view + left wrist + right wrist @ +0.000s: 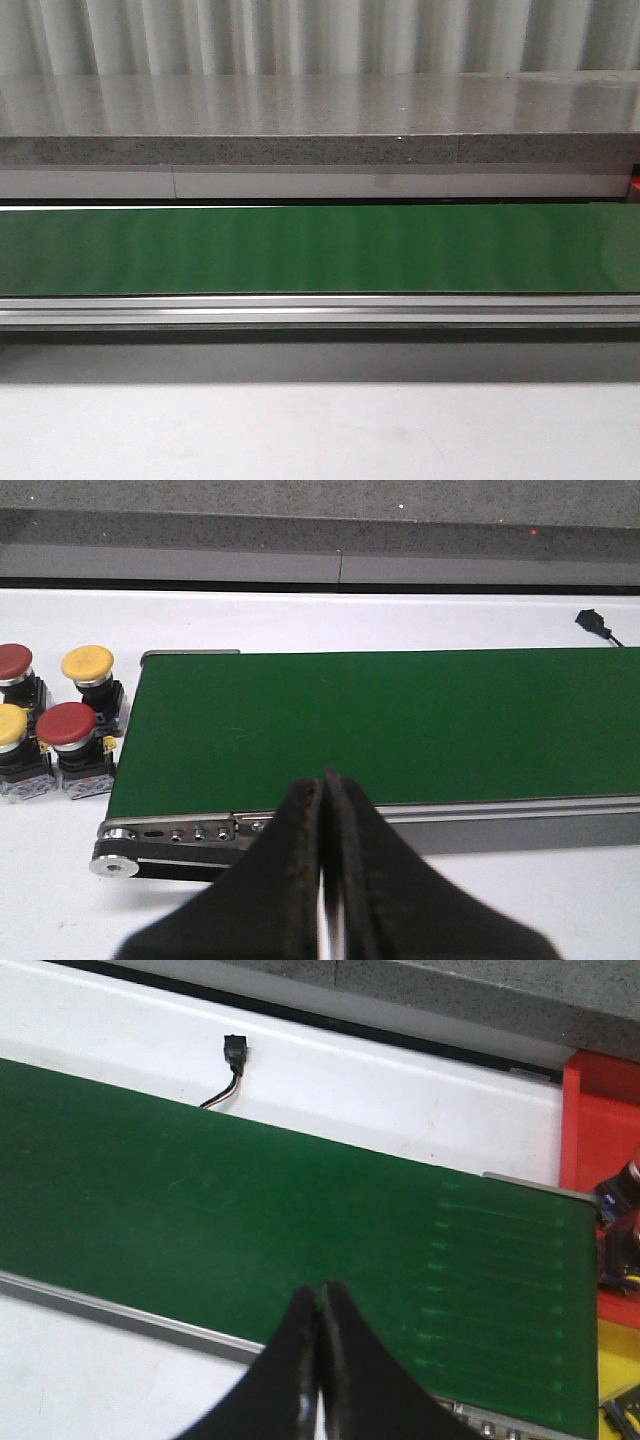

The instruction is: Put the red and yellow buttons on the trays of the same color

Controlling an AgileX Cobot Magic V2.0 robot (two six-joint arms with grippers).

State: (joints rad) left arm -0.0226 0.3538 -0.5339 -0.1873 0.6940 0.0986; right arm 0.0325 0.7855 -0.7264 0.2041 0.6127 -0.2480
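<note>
Off the belt's (380,725) end, on the white bench (400,615), four buttons sit clustered: two red (66,723) (14,661), two yellow (87,663) (10,724), all upright on their black bases, touching or nearly so. That's in the left wrist view; none is picked yet. Left end effector (324,785) is closed, holding nothing, hovering over the belt's near rail. Right end effector (319,1295) is also closed and empty, over the belt toward its other end. Red tray (600,1120) shows at that end, beside the belt; dark-based buttons sit on it at the frame edge. A yellow patch (620,1370) below it is probably the yellow tray, not sure. Belt surface is bare in the front view. A black cable plug (234,1050) lies on the bench behind the belt. Judgement: sorting already under way; all four clustered buttons are left to move.
</note>
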